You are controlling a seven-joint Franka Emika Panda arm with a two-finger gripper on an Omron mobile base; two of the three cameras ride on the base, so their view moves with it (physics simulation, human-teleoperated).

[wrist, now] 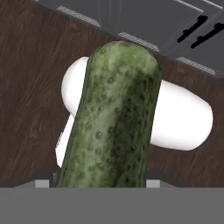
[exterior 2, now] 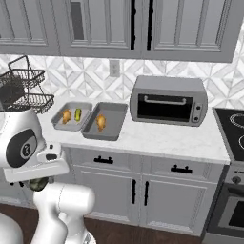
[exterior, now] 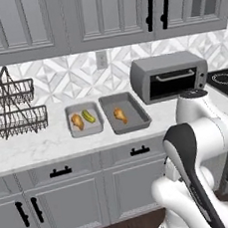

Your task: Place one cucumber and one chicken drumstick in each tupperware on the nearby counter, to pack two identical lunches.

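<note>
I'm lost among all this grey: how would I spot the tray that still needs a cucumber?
Find the toaster oven on the white counter. Two grey trays sit just left of it; take the larger, darker tray nearest the oven. It holds one drumstick alone.

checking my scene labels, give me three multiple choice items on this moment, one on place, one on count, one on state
1. Where is the yellowish-green cucumber?
A. in the smaller tupperware
B. in the larger tupperware
C. in the toaster oven

2. How many chicken drumsticks lie in the trays?
A. one
B. two
C. three

3. What is the pincer doing?
A. open over the counter
B. shut on a drumstick
C. shut on the dark green cucumber

Key: 1 A, it lies beside a drumstick in the smaller tray. 2 B, one in each tray, the other in the larger. 3 C, in the hand view the cucumber rises from between the fingertips.
</note>
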